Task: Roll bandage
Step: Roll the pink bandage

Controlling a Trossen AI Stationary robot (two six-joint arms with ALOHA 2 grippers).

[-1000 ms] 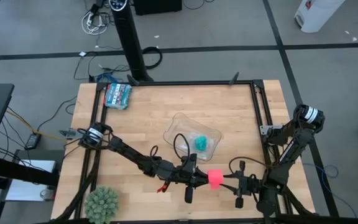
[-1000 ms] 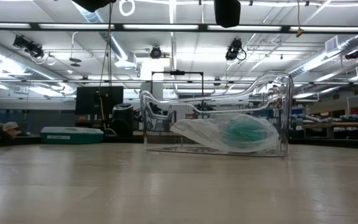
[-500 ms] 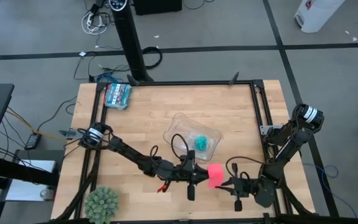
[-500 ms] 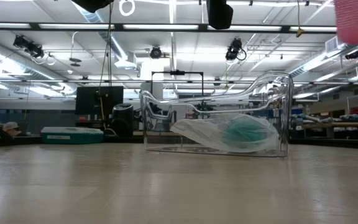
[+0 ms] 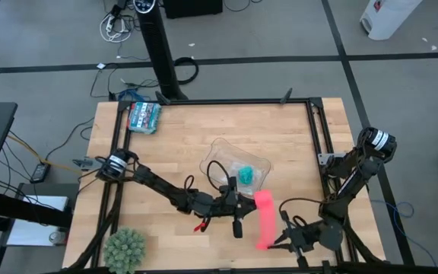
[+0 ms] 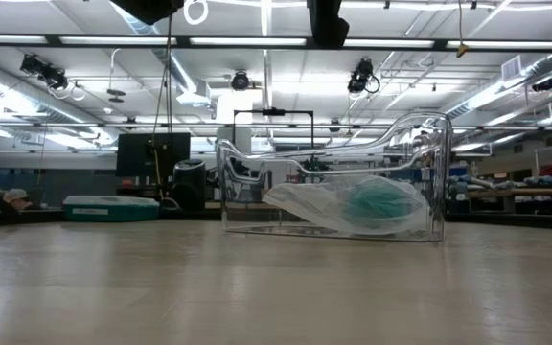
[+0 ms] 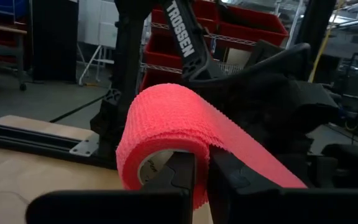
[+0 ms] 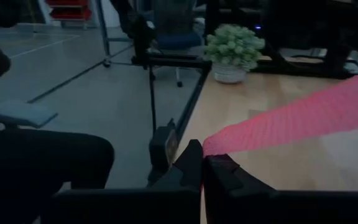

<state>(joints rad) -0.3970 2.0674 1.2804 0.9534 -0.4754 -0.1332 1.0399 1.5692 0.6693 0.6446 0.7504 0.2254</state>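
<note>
Your left hand (image 5: pixel 243 204) pinches the bandage (image 5: pixel 264 221) roll beside the tray (image 5: pixel 217 149) — your right hand (image 5: pixel 277 242) grips its pulled-out tail.

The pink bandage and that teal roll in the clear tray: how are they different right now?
The bandage is bright pink-red; the teal roll is blue-green. The bandage is partly unwound, a strip stretched between the left end effector and the right end effector; the teal roll sits as a compact lump. The bandage is held up by both arms, while the teal roll lies in the clear tray, in clear wrapping. Both look like soft rolls.
</note>
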